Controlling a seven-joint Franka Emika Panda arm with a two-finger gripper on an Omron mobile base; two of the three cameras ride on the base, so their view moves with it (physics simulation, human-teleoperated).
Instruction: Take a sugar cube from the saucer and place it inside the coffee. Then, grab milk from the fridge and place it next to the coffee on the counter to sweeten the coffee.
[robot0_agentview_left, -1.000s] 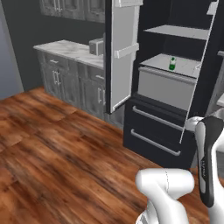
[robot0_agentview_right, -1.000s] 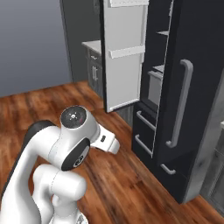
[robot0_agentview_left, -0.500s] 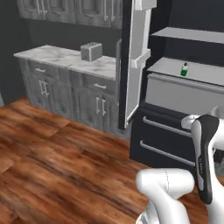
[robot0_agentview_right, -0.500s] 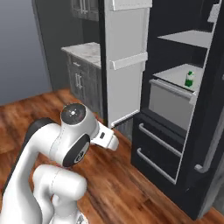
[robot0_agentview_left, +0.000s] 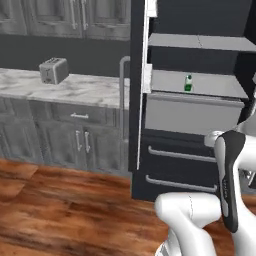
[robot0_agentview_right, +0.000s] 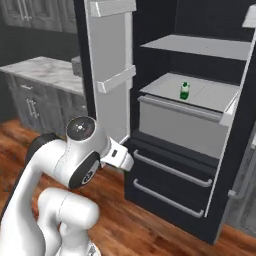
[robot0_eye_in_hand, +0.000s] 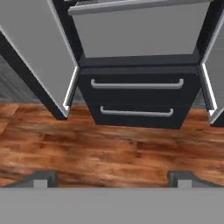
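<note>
The milk (robot0_agentview_right: 184, 91) stands upright on a grey fridge (robot0_agentview_right: 170, 165) shelf, well above and beyond the hand (robot0_eye_in_hand: 112, 177), which seems spread wide, holding nothing, facing the lower drawers.

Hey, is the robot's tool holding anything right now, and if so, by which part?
Nothing is held. The tool is open, with bare floor between its tips, and the milk stands on a fridge shelf.
</note>
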